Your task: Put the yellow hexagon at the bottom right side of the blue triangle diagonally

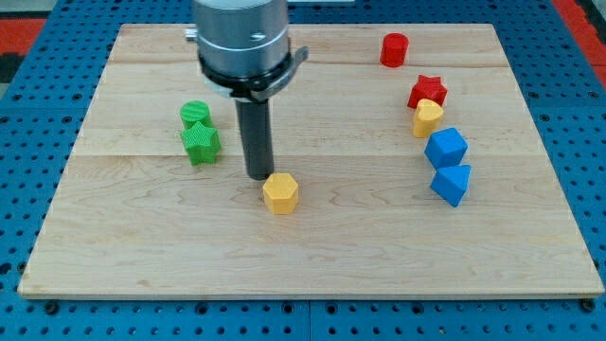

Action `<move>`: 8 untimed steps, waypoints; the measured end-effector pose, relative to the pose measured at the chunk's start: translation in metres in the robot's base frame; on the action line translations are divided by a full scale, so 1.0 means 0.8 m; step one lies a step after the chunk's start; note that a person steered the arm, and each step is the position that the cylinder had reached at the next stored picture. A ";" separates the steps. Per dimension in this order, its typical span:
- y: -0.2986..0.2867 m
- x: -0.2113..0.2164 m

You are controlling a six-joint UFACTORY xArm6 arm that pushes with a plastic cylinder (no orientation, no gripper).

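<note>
Upright, bare tool's tip (260, 175) rests just upper-left of one yellow hexagon (280, 192), holding nothing; one blue triangle (452, 184) sits well right.

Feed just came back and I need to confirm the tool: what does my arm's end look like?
A wide silver-grey metal cylinder with a dark collar beneath it, narrowing to a straight, plain dark rod. My tip is blunt. No cables, markings or pincer are visible.

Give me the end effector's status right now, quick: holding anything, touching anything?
My tip: a bare rod, nothing to open or close, holding nothing. It sits just upper-left of the yellow hexagon, close beside it; contact cannot be told.
</note>
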State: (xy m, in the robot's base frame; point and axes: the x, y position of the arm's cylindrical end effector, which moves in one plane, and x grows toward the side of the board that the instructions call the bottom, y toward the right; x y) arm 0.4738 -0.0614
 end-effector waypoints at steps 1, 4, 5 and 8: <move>-0.011 0.021; 0.196 0.057; 0.164 0.070; 0.217 0.094</move>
State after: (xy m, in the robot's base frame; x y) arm 0.5488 0.1122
